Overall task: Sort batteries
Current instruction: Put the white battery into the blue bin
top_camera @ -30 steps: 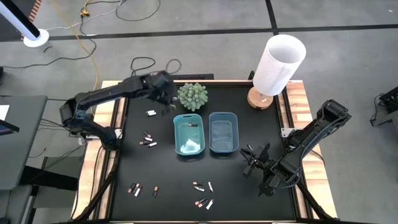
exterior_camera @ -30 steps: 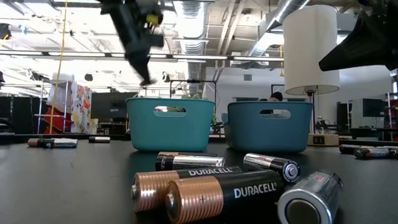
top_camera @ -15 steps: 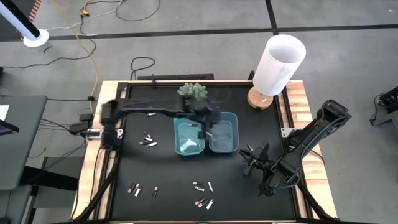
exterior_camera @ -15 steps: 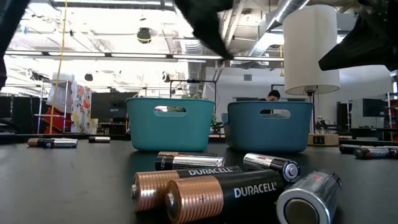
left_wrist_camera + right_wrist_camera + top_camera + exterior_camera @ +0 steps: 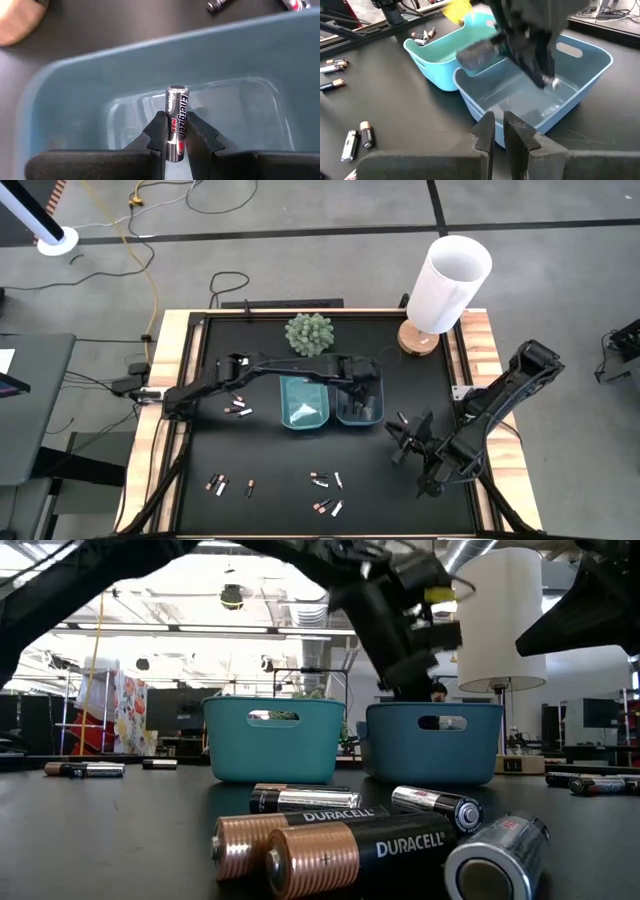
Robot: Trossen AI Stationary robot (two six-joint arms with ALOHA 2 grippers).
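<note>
My left gripper (image 5: pixel 364 387) reaches across the table and hangs inside the rim of the right teal tray (image 5: pixel 359 420), shut on a silvery battery (image 5: pixel 176 107). The right wrist view shows that gripper (image 5: pixel 545 80) above the tray's bare floor (image 5: pixel 520 102). The left teal tray (image 5: pixel 303 417) holds one battery. Loose batteries lie on the black table at the left (image 5: pixel 238 408) and along the near side (image 5: pixel 327 490), with some close to the low camera (image 5: pixel 350 845). My right gripper (image 5: pixel 405 442) waits near the right trays' near corner, fingers slightly open, holding nothing. My left gripper pinches the silvery battery's labelled side (image 5: pixel 177 125) between its two fingers, on the battery's rear half. The battery lies along the fingers and sticks out past their ends, its flat end (image 5: pixel 175 90) leading. The fingers slant down from the table's left. The battery hangs clear above the tray's floor.
A white lamp (image 5: pixel 445 285) on a wooden base stands at the far right corner. A small green plant (image 5: pixel 309 333) sits just beyond the trays. Wooden rails (image 5: pixel 175 350) edge the black mat on the left and right.
My left gripper has swung from beside the plant at the far left, toward the table's right and near side, passing over the left tray. It has sunk and now hangs in the right tray. My right gripper has kept still.
</note>
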